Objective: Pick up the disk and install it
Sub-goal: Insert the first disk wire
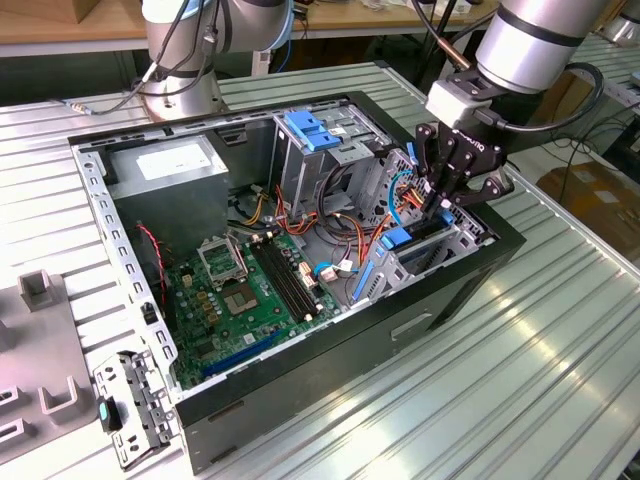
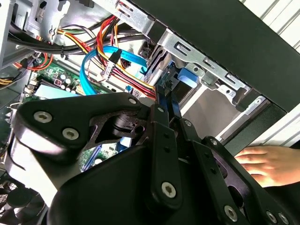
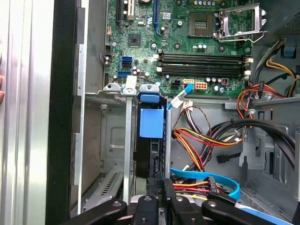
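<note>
Inside the computer case point(image 1: 300, 400), claw point(image 1: 441, 203) pinches the mostly hidden disk point(image 3: 151, 123) in its bay.

Open black PC case point(image 1: 330, 385) sitting on a ribbed metal table point(image 1: 560, 330), green motherboard point(image 1: 250, 300) flat in the bottom with its empty CPU socket point(image 1: 220, 262) and RAM slots point(image 1: 287, 280) showing. Grey power supply point(image 1: 165, 170) sits in the far corner, and a mess of red, yellow and orange cables point(image 3: 197, 140) plus a flat blue data cable point(image 3: 206, 178) runs beside the drive bays. A grey plastic fixture point(image 1: 45, 350) sits on the table off to the exterior view's left.
</note>
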`<move>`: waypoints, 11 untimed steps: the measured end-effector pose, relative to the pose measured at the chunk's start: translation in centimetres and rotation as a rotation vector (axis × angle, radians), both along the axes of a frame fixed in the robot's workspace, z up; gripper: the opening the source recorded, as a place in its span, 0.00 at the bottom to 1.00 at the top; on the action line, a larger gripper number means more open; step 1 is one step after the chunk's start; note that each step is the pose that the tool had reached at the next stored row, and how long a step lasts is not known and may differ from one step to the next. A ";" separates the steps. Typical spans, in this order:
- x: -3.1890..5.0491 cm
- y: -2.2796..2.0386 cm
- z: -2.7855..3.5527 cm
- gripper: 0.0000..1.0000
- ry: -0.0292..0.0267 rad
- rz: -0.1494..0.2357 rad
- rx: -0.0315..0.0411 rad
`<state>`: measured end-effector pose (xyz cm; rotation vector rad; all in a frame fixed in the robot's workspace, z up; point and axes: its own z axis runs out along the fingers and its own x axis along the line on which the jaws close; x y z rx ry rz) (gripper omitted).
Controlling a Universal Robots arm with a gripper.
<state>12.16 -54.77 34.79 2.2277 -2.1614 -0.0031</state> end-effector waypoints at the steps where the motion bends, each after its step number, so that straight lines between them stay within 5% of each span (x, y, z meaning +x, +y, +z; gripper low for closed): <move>1: 0.00 0.00 -0.03 0.16 0.0000 0.000 -0.0002; 11: 0.00 0.00 -0.29 0.16 0.0000 0.000 -0.0002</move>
